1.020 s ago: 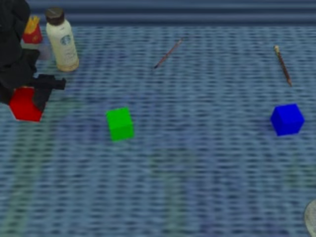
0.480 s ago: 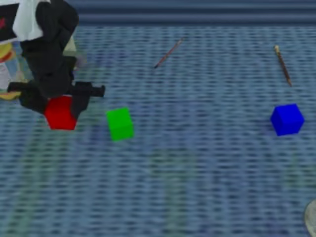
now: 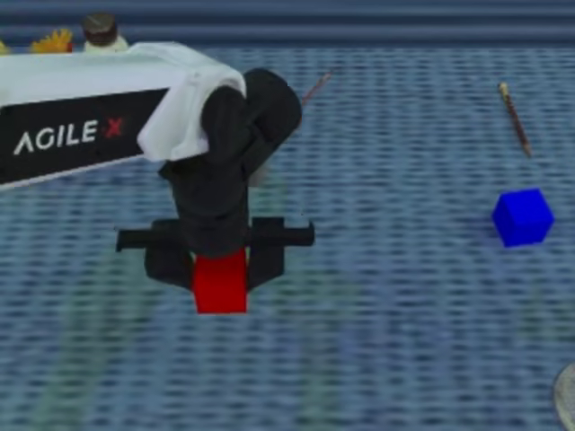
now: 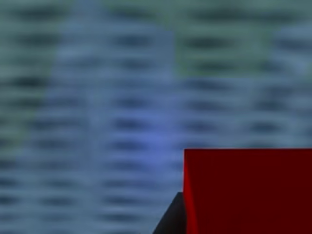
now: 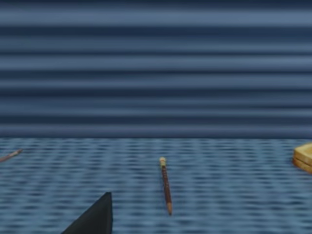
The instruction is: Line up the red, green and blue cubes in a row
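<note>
Left end effector point(image 3: 220, 269) pinching the red cube point(image 3: 220, 282), held left of centre over the tabletop point(image 3: 386, 341), probably for carrying toward a spot in the row. Green cube not visible, presumably hidden under the arm. Blue cube point(image 3: 522, 216) resting well apart at the right. Two pencils point(image 3: 515, 118) lying near the far edge. Right end effector not visible from above; fingers' spread impossible to tell.
</note>
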{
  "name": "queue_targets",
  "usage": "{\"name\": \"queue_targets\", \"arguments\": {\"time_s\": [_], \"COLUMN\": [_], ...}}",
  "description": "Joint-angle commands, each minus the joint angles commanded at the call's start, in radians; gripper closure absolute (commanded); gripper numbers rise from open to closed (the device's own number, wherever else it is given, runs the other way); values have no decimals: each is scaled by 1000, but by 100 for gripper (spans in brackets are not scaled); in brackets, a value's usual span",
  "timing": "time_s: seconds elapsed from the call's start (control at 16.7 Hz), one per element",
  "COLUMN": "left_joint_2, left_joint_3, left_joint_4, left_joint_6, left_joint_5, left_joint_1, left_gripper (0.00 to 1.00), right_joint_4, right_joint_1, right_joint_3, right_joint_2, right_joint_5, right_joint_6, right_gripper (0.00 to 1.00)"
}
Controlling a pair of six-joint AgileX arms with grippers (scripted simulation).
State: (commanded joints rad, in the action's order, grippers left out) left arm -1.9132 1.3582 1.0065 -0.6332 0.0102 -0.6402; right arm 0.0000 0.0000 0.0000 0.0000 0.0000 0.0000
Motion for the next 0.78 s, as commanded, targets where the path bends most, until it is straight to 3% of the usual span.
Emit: {"name": "queue_targets", "arguments": {"time_s": [0.12,0.48,0.78], "left_joint_2": [24,15,-49], "left_joint_3": [-20,-29,-120], "left_joint_4": [-7,-23,-181], "left_joint_6": [-37,-36,-36], "left_joint_5": [2,2,1], "left_joint_1": [-36,-36,-36], "left_gripper": [100,100,100], "right_joint_4": [0,0,0], "right_joint_1": [0,0,0], "right_joint_3": [0,0,0], "right_joint_2": [0,0,0], "right_joint_5": [0,0,0], "right_joint_6": [0,0,0], "right_gripper": [0,0,0]}}
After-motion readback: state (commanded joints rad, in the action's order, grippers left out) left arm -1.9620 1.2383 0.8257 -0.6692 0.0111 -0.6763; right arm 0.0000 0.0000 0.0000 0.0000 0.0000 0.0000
